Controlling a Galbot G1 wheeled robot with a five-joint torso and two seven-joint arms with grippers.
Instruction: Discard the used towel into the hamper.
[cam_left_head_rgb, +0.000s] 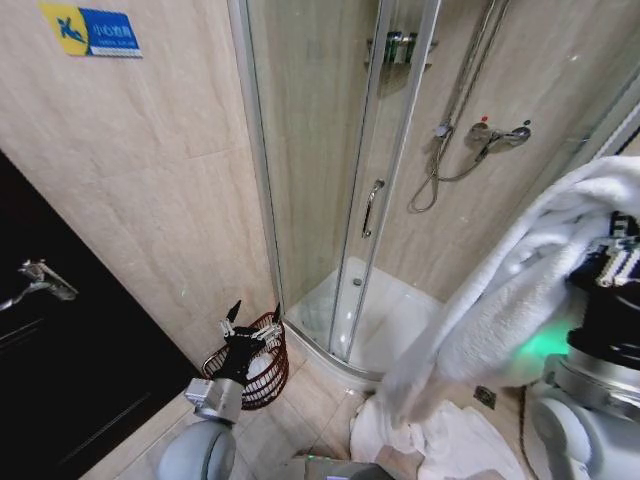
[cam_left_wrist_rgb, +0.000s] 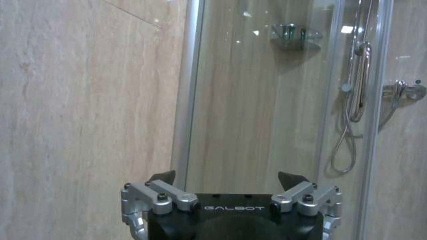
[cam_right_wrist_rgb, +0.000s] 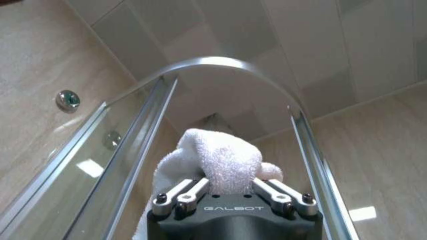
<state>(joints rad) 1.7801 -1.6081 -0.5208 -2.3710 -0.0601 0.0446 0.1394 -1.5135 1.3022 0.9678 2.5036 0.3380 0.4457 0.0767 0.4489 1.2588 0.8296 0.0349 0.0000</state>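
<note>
Your right end effector is raised high on the right side of the scene, its fingers clamped on a fold of the white towel. In the right wrist view the terry cloth bulges up between the two finger pairs, with the curved top rail of the shower enclosure and the ceiling beyond it. From the grip, the towel drapes down and to the left in a long swath, and its lower end lies bunched on the tiled floor near the robot's base, just in front of the white shower tray.

Your left end effector sits low on the left, its fingers spread apart and holding nothing. In the head view it overlaps the rim of the hamper, the dark reddish-brown wire basket standing on the floor against the beige tiled wall, just left of the glass shower door. Something white shows inside the basket, though you cannot tell what it is. The left wrist view has the spread fingers pointed at the wall and the shower's glass panel.

The hamper stands well apart from the hanging towel, to its left.
</note>
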